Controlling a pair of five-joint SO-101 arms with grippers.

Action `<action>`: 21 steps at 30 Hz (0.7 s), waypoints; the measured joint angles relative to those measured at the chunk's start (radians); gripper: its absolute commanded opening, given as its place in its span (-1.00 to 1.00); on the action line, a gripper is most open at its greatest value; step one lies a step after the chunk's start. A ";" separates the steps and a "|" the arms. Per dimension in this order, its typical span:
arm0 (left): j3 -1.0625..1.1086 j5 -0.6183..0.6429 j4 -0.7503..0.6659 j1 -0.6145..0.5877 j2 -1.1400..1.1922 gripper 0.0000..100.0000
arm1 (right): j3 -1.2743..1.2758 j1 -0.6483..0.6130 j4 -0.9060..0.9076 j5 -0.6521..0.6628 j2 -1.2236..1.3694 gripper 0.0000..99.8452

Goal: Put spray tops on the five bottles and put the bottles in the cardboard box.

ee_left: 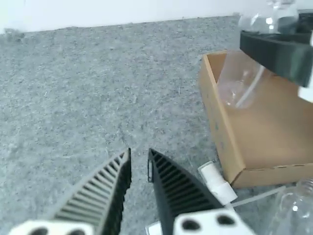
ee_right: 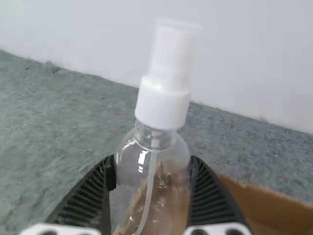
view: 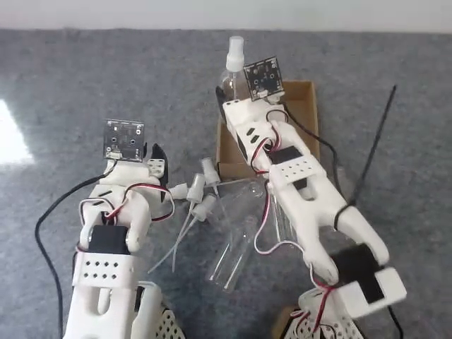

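The left gripper hangs low over the table, its fingers nearly together on nothing. Just to its right lie loose spray tops, then uncapped bottles on their sides. Farther right, the right gripper is clamped on a capped bottle, held upright above the cardboard box. This looks like the boxing step; next it likely needs lowering inside the walls before the fingers part.
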 measured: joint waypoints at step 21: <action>0.000 0.002 0.000 0.002 0.000 -0.91 | -0.094 0.043 -0.080 0.003 0.212 -0.99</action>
